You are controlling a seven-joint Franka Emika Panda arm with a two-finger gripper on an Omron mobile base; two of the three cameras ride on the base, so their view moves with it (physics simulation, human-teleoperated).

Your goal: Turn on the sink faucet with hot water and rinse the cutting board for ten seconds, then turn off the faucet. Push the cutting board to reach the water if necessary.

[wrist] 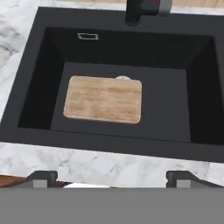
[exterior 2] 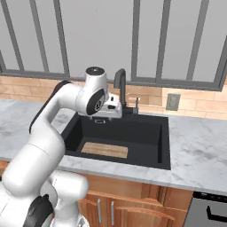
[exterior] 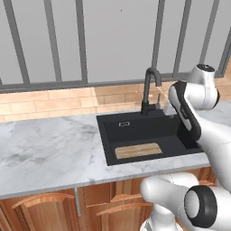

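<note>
The gray stone counter [exterior: 49, 151] holds the black sink [wrist: 203, 105]; the cutting board [wrist: 103, 99] lies inside at nine o'clock; the gripper [wrist: 111, 178] hangs above, fingers wide apart.

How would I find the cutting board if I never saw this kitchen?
Look for the black sink set in the marble counter, below the black faucet. On its floor lies the cutting board, flat, light tan wood: the one pale thing in the dark basin.

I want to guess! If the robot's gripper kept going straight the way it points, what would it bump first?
Probably the cutting board lying flat on the sink floor, since the hand view looks down at it with nothing between. Depth is hard to judge.
</note>
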